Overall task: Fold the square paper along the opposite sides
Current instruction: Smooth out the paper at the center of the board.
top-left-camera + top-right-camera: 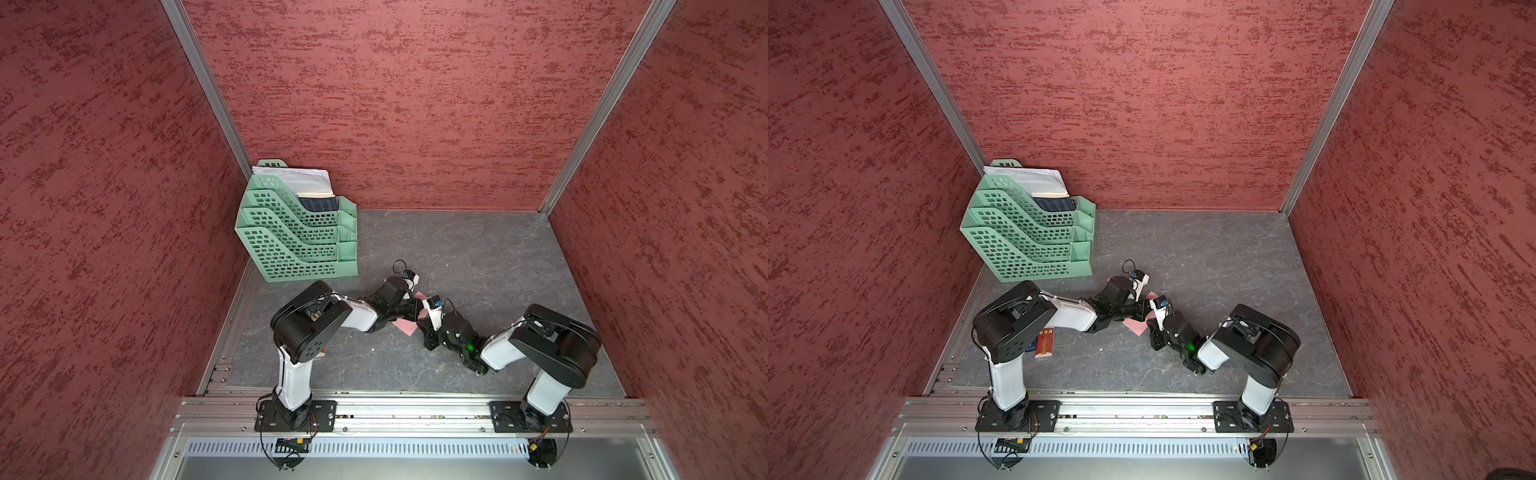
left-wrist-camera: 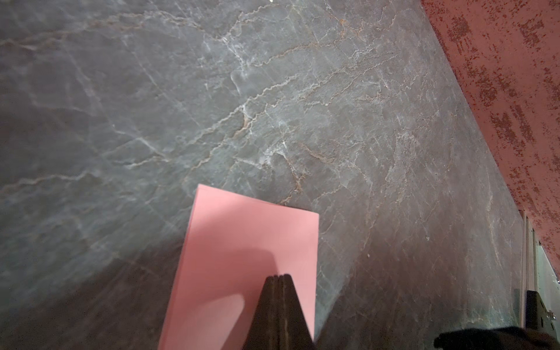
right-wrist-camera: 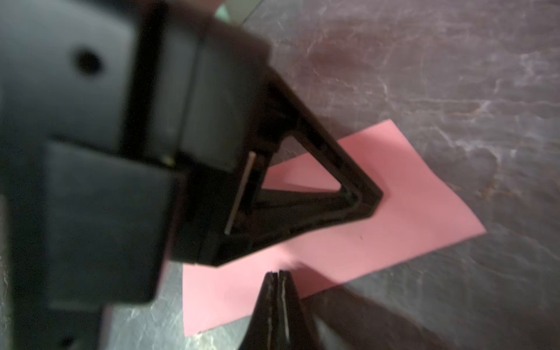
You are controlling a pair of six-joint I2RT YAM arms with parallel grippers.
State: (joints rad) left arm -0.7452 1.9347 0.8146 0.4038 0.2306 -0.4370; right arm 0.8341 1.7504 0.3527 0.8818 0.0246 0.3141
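Square paper (image 2: 242, 242) partly out of frame

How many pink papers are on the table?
1. The pink paper lies on the table below the left gripper and right gripper. They cover much of it from above; others may hide.

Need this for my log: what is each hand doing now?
Left hand: closed, empty, tip on the thin light-pink paper sheet.
Right hand: closed, empty.
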